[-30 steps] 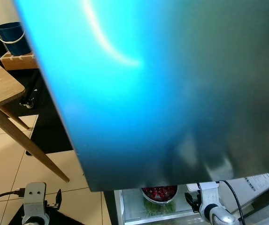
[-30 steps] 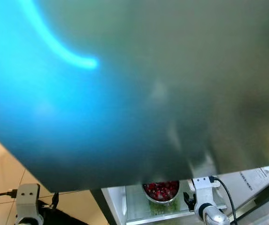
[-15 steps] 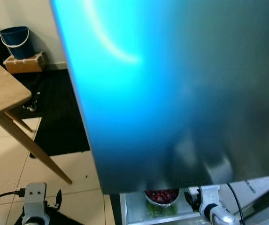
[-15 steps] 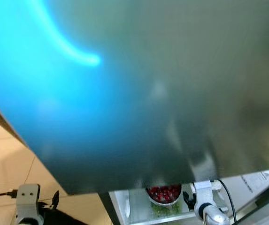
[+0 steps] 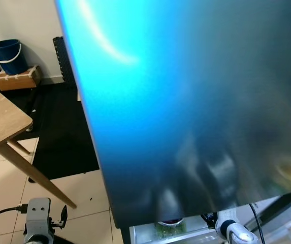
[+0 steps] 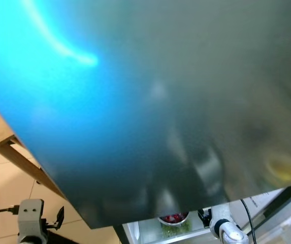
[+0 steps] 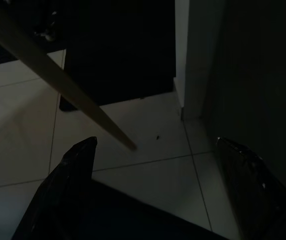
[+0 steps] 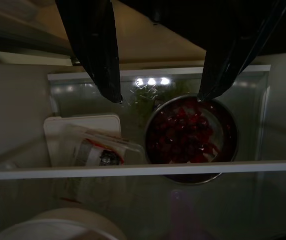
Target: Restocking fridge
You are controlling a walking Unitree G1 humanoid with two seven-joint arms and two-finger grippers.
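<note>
I am looking past the right end effector (image 8: 157, 97), fingers spread and gripping nothing, into the open fridge, where a metal bowl (image 8: 191, 137) of red berries is sitting on a glass shelf (image 8: 133, 169) beside a white tray (image 8: 65, 135) holding a wrapped packet (image 8: 100, 152). The left end effector (image 7: 157, 160), fingers also spread, is hanging over the tiled floor (image 7: 133, 170) near a slanting wooden leg (image 7: 58, 75). The blurred blue-lit fridge door (image 5: 186, 101) is looming before my head camera; the worktop (image 5: 0, 119) and a blue bucket (image 5: 5, 53) are lying beyond.
</note>
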